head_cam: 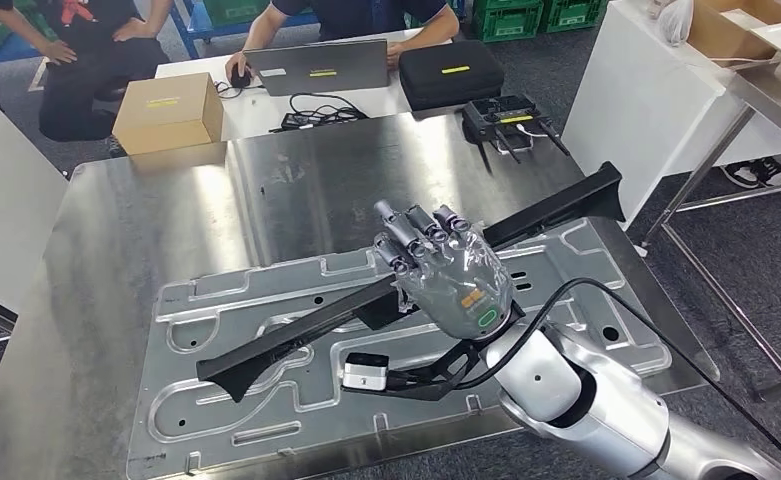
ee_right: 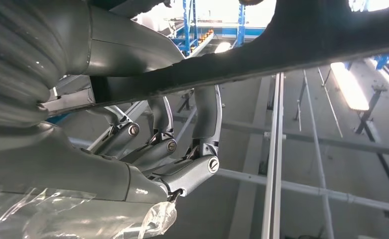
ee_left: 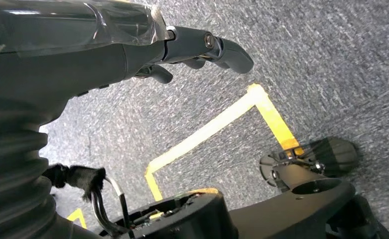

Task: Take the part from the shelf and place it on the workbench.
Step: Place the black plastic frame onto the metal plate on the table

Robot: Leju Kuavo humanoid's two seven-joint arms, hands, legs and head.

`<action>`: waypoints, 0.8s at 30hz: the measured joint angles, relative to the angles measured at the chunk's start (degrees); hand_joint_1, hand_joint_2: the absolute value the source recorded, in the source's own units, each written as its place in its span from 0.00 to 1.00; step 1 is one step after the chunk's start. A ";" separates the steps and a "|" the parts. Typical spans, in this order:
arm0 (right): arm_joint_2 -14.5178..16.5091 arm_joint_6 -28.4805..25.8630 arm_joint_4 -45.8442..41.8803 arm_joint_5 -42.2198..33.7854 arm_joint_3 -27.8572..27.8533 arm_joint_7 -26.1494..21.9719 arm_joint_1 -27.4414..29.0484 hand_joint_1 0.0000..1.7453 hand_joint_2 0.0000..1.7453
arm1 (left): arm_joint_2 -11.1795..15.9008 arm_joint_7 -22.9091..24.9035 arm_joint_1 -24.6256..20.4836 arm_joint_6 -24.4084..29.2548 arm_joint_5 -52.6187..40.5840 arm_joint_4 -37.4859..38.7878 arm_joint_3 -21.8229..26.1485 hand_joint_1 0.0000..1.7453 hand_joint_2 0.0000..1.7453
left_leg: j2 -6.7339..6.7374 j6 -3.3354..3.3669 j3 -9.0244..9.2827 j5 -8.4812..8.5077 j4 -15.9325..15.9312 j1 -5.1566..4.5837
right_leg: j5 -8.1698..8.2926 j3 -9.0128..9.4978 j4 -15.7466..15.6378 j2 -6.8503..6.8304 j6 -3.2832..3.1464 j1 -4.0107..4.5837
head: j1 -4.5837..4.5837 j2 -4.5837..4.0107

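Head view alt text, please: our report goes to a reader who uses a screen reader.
The robot's right hand grips a long black part held diagonally above a stamped metal panel on a steel workbench. Beyond it lie a cardboard box, a laptop and a black case, with people seated behind.

A shiny steel workbench (head_cam: 146,230) carries 1 stamped metal panel (head_cam: 266,400).

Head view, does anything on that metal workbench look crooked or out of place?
The long black part lies diagonally across the stamped metal panel, with its far end sticking out past the panel's edge. It isn't loose: the right hand grips it near the middle. Nothing looks spilled or damaged.
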 joint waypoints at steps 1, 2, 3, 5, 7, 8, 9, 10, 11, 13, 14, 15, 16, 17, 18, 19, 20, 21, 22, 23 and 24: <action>-0.14 0.05 -0.51 -0.15 -0.38 0.03 -0.12 1.00 1.00 | -0.01 0.00 0.06 0.03 0.02 0.00 -0.01 0.00 1.00 | -0.07 0.01 0.81 0.06 -0.70 0.24 | -0.75 -0.53 1.50 0.06 0.26 0.06 | 0.02 0.00; -0.30 0.08 -0.95 -0.37 -0.67 0.04 -0.17 1.00 1.00 | -0.02 0.00 0.14 0.04 0.03 0.00 -0.01 0.00 1.00 | -0.11 0.02 1.42 0.05 -1.18 0.46 | -1.90 -1.92 4.34 0.17 0.48 0.05 | 0.03 0.00; -0.47 0.08 -1.25 -0.71 -0.82 0.03 -0.17 1.00 1.00 | -0.03 0.00 0.17 0.03 0.02 0.00 -0.01 0.00 1.00 | -0.15 0.15 1.78 -0.14 -1.33 0.46 | -3.24 -4.04 8.05 0.26 0.71 0.06 | 0.03 0.00; -0.81 0.00 -1.52 -1.87 -0.92 -0.24 0.20 1.00 1.00 | -0.08 0.01 0.24 -0.01 -0.06 0.00 -0.01 0.00 1.00 | -0.23 0.18 2.30 -0.69 -1.27 0.54 | -4.84 -8.53 14.60 0.32 1.16 -0.13 | 0.03 0.00; -1.04 -0.12 -1.57 -2.94 -0.89 -0.90 0.55 1.00 1.00 | -0.13 0.01 0.28 -0.06 -0.26 0.00 -0.02 0.00 1.00 | -0.45 -0.21 2.99 -1.45 -1.03 0.79 | -2.30 -9.49 13.73 0.31 1.69 -0.50 | 0.04 0.00; -1.13 -0.16 -1.61 -3.31 -0.87 -1.27 0.55 1.00 1.00 | -0.16 -0.04 0.26 -0.04 -0.40 0.00 -0.02 0.00 1.00 | -0.57 -0.57 3.40 -1.98 -0.73 0.99 | 0.28 -8.26 10.12 0.31 2.03 -0.77 | 0.04 0.00; -1.22 -0.20 -1.65 -3.55 -0.85 -1.52 0.52 1.00 1.00 | -0.16 -0.12 0.23 0.04 -0.57 0.01 -0.02 0.00 1.00 | -0.67 -1.05 3.56 -2.64 -0.33 1.05 | 2.28 -6.64 6.26 0.43 2.40 -0.98 | 0.04 0.00; -1.28 -0.27 -1.70 -3.68 -0.83 -1.68 0.48 1.00 1.00 | -0.14 -0.24 0.15 0.19 -0.81 0.01 -0.03 0.00 1.00 | -0.78 -1.47 3.56 -3.35 0.22 1.10 | 3.54 -5.32 3.16 0.62 2.41 -1.13 | 0.03 0.01; -1.36 -0.37 -1.74 -3.78 -0.81 -1.78 0.48 1.00 1.00 | -0.10 -0.44 0.06 0.39 -1.07 0.02 -0.04 0.00 1.00 | -0.85 -1.82 3.46 -3.91 0.64 1.08 | 4.02 -4.49 1.27 0.79 2.20 -1.20 | 0.02 0.01; -1.51 -0.53 -1.78 -3.80 -0.76 -1.83 0.52 1.00 1.00 | -0.06 -0.84 -0.11 0.75 -1.55 0.02 -0.10 0.00 1.00 | -0.98 -2.09 3.26 -4.44 0.95 1.07 | 3.53 -4.39 0.85 1.00 1.14 -1.06 | -0.01 0.01; -1.57 -0.56 -1.80 -3.81 -0.74 -1.83 0.54 1.00 1.00 | -0.05 -0.98 -0.13 0.86 -1.69 0.02 -0.13 0.00 1.00 | -0.93 -2.20 3.26 -4.61 1.07 1.16 | 3.42 -4.40 0.88 0.97 0.69 -1.02 | -0.02 0.01; -1.61 -0.57 -1.82 -3.81 -0.72 -1.83 0.51 1.00 1.00 | -0.05 -1.06 -0.13 0.93 -1.82 0.02 -0.17 0.00 1.00 | -0.83 -2.38 3.01 -5.06 1.80 1.25 | 3.32 -4.36 0.86 0.96 0.34 -1.00 | -0.02 0.01; -1.62 -0.57 -1.84 -3.81 -0.71 -1.82 0.47 1.00 1.00 | -0.04 -1.11 -0.17 0.99 -1.96 0.02 -0.21 0.00 1.00 | -0.69 -2.63 2.19 -5.95 3.56 1.39 | 3.25 -4.31 0.83 0.95 0.01 -1.02 | -0.03 0.01; -1.62 -0.56 -1.85 -3.81 -0.72 -1.81 0.44 1.00 1.00 | -0.03 -1.21 -0.23 1.10 -2.09 0.02 -0.25 0.00 1.00 | -0.54 -2.91 0.70 -7.28 6.51 1.47 | 3.16 -4.25 0.80 0.92 -0.23 -1.03 | -0.03 0.01; -1.63 -0.56 -1.85 -3.81 -0.72 -1.81 0.47 1.00 1.00 | -0.03 -1.44 -0.32 1.28 -2.27 0.02 -0.30 0.00 1.00 | -0.43 -3.12 -1.51 -8.89 10.51 1.50 | 3.05 -4.20 0.79 0.88 -0.41 -1.00 | -0.03 0.00; -1.66 -0.55 -1.85 -3.81 -0.71 -1.81 0.56 1.00 1.00 | -0.03 -1.68 -0.48 1.48 -2.48 0.01 -0.34 0.00 1.00 | -0.38 -3.23 -3.95 -10.29 14.65 1.52 | 2.93 -4.16 0.80 0.83 -0.56 -0.94 | -0.02 0.00; -1.69 -0.55 -1.85 -3.84 -0.70 -1.81 0.71 1.00 1.00 | -0.03 -1.88 -0.66 1.64 -2.66 0.01 -0.38 0.00 1.00 | -0.34 -3.22 -5.99 -10.99 17.82 1.52 | 2.81 -4.08 0.80 0.78 -0.67 -0.86 | -0.02 0.00; -1.73 -0.57 -1.85 -3.90 -0.69 -1.79 0.89 1.00 1.00 | -0.03 -2.03 -0.83 1.74 -2.83 0.00 -0.40 0.00 1.00 | -0.33 -3.06 -7.18 -10.63 19.11 1.48 | 2.66 -3.92 0.80 0.74 -0.77 -0.75 | -0.02 0.00; -1.77 -0.60 -1.84 -4.09 -0.68 -1.73 1.03 1.00 1.00 | -0.03 -2.05 -0.94 1.75 -2.94 0.00 -0.43 0.00 1.00 | -0.32 -2.74 -7.15 -9.12 17.93 1.39 | 2.50 -3.68 0.80 0.75 -0.84 -0.61 | -0.02 0.00; -1.82 -0.62 -1.82 -4.44 -0.70 -1.59 1.13 1.00 1.00 | -0.03 -2.05 -0.95 1.73 -2.98 0.00 -0.45 0.00 1.00 | -0.32 -2.22 -6.13 -6.77 14.71 1.23 | 2.33 -3.38 0.77 0.78 -0.89 -0.48 | -0.02 0.00; -1.93 -0.60 -1.79 -5.01 -0.80 -1.36 1.17 1.00 1.00 | -0.01 -2.04 -0.89 1.70 -2.99 0.00 -0.47 0.00 1.00 | -0.28 -1.52 -4.58 -4.22 10.39 0.93 | 2.19 -3.09 0.73 0.82 -0.91 -0.40 | -0.02 0.00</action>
